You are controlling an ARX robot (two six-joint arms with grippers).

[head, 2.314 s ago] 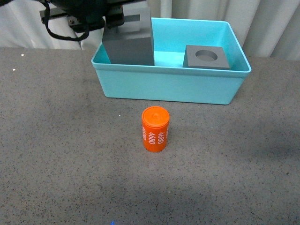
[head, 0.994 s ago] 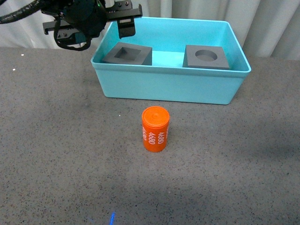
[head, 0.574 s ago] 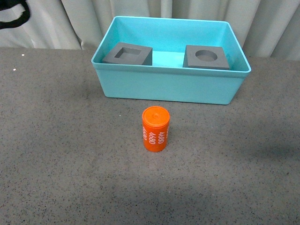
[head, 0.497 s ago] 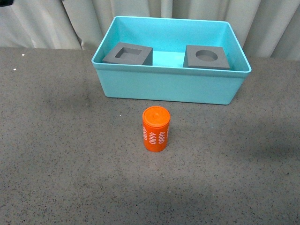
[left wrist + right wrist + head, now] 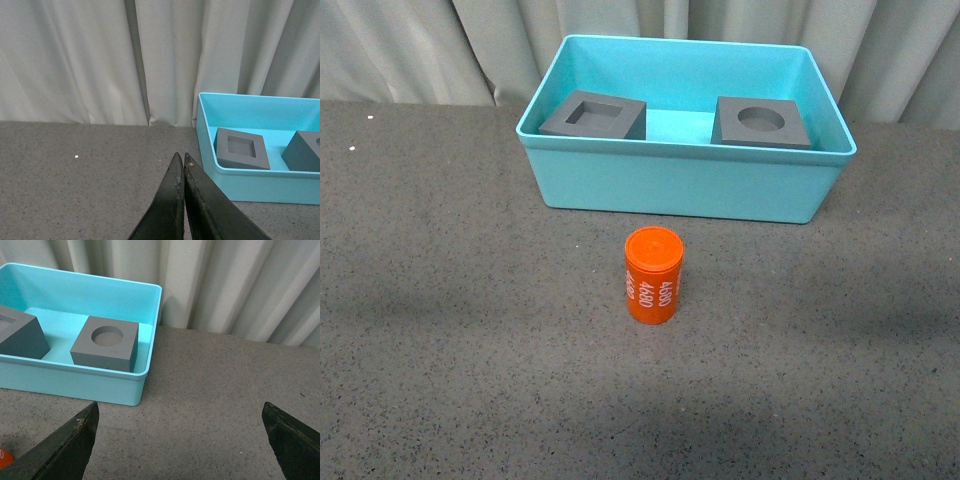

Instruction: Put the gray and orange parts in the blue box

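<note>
Down to the last part. In the blue box at the far edge of the table: both gray cubes. Mid-table, upright: orange cylinder. Pinched closed, empty: left tool; spread wide: right tool. Next, probably: grip cylinder with right, lift over rim.

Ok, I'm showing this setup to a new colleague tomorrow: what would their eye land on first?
The orange can with white numbers, upright and alone on the dark table in front of the blue box. Then the box itself, holding a gray cube with a square recess beside a gray cube with a round recess.
</note>
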